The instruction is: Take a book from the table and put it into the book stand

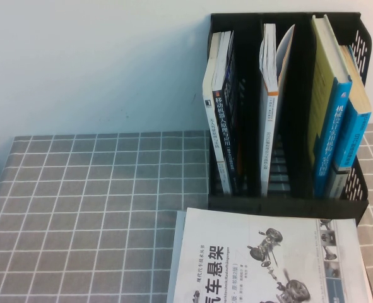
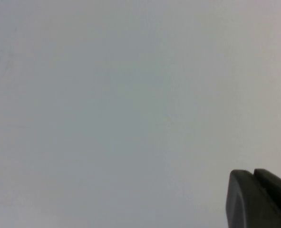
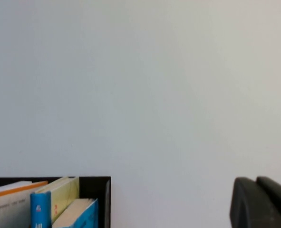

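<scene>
The book point(image 1: 268, 259) lies flat on the table point(image 1: 91, 189) at the front right, cover up, with black Chinese title and grey photos of suspension parts; its near part is cut off by the view's edge. The black book stand point(image 1: 363, 44) stands upright just behind it, against the wall. Neither gripper shows in the high view. My left gripper point(image 2: 252, 173) is shut and empty, facing a blank wall. My right gripper point(image 3: 254, 180) is shut and empty, facing the wall, with the stand's top corner point(image 3: 104, 199) showing.
The stand holds books in all three compartments: white and dark ones on the left point(image 1: 221, 113), white ones in the middle point(image 1: 269, 107), yellow and blue ones on the right point(image 1: 337, 113). The middle compartment has room beside its books. The left part of the table is bare cloth.
</scene>
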`<state>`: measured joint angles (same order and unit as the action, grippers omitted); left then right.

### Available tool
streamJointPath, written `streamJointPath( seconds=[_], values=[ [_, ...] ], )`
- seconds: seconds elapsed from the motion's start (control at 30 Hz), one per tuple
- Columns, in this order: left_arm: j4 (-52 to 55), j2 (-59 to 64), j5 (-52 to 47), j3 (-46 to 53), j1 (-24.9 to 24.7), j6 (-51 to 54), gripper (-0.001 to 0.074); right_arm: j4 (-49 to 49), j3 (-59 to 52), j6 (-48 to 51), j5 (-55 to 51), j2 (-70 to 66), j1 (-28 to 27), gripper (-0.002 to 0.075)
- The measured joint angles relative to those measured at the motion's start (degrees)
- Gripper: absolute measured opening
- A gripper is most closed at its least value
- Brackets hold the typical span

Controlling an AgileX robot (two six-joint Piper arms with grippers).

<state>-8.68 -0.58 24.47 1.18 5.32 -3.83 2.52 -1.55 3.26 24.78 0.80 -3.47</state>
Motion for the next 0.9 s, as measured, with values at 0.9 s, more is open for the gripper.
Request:
streamJointPath(
  seconds=[0.9],
  values=[
    [-39.4, 45.1, -69.9, -37.7, 0.0, 26.5, -0.0003, 32.8, 32.5, 27.1, -63.2, -41.2, 0.0, -0.0003]
  ],
)
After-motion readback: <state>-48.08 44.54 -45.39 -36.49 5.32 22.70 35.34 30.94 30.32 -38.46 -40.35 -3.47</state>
